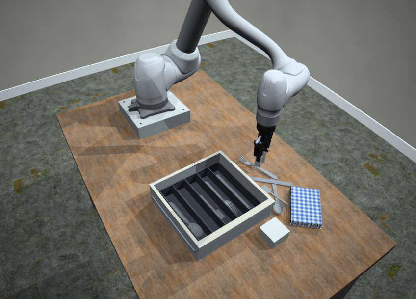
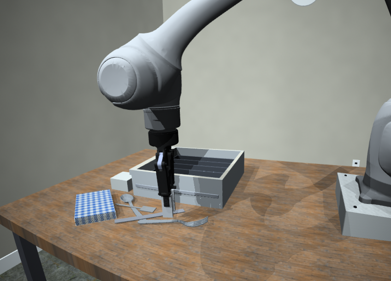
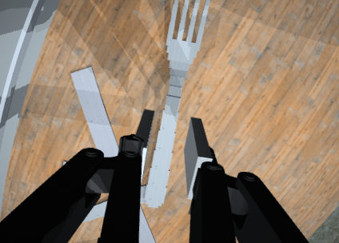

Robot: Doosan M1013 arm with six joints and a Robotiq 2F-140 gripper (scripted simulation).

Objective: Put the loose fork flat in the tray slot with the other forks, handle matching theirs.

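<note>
The gripper hangs straight down from the arm, its tips low over the handle of the loose fork, just beside the tray's outer wall. In the wrist view the two fingers stand a little apart with the fork's handle running between them; a strip of wood grain shows between the handle and the right-hand pad, so they straddle it without pinching (partly parted, holding nothing). The fork lies flat on the tabletop, tines pointing away from the checked napkin stack.

Beside it lies a small heap of other cutlery: a knife crossing close under the fork's handle end, and a spoon with its bowl near the tray's corner. A further flat piece lies among them, too small to name. A small white block sits near the tray's front corner, apart from the napkins.

The tray is divided into long narrow slots. One slot holds forks with their tines toward the near end wall; a spoon lies in the slot at the far left, and more cutlery shows dimly in the slots between. From the exterior view the gripper reaches down in front of the tray's side wall, its tips at the level of the cutlery. The arm's grey base block stands at the far end of the tabletop.
</note>
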